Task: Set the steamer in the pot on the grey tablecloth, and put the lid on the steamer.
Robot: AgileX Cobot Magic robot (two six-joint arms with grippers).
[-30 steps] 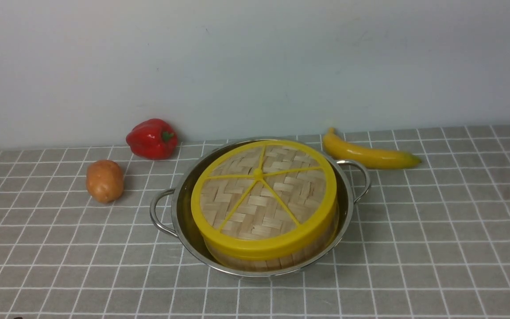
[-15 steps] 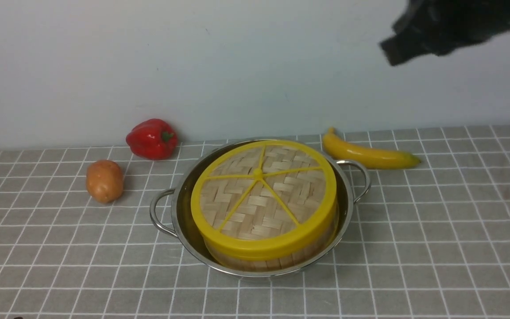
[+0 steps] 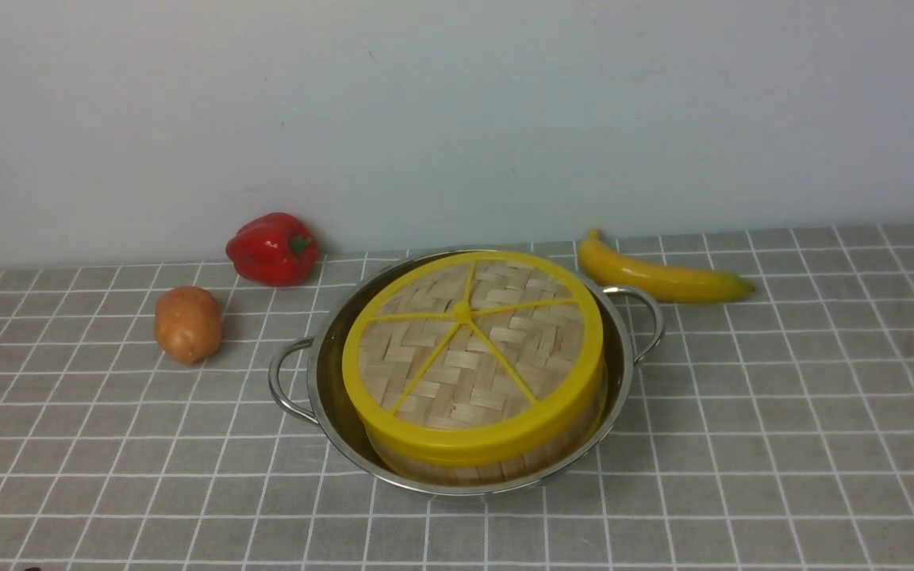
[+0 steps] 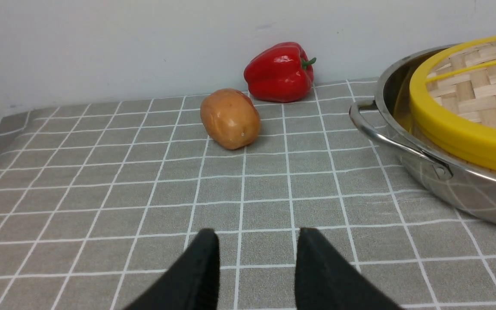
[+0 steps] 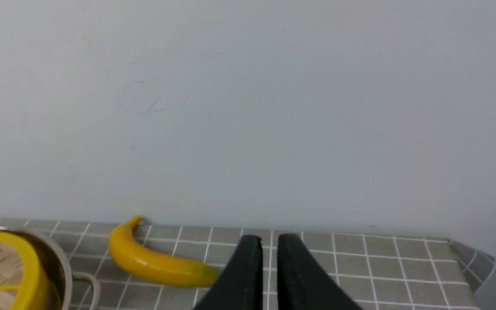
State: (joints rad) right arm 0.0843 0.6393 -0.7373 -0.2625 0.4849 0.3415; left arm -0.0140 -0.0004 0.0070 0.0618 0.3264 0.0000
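The steel pot (image 3: 328,381) stands on the grey tablecloth (image 3: 782,412). The bamboo steamer (image 3: 457,469) sits inside it, tilted toward the front. The woven lid (image 3: 469,349) with yellow rim and spokes lies on the steamer. Neither gripper shows in the front view. In the left wrist view my left gripper (image 4: 256,232) is open and empty above the cloth, with the pot (image 4: 459,185) and lid (image 4: 472,99) off to one side. In the right wrist view my right gripper (image 5: 269,237) has its jaws slightly apart with nothing between them, raised and facing the wall.
A red pepper (image 3: 273,247) and a potato (image 3: 187,323) lie left of the pot. A banana (image 3: 659,275) lies behind its right handle, also in the right wrist view (image 5: 153,262). The wall runs along the back, and the cloth's corner (image 5: 467,258) is at far right.
A dark blurred part of the right arm showed at the front view's top right half a second ago and is gone now. Pot, steamer and lid have not moved.
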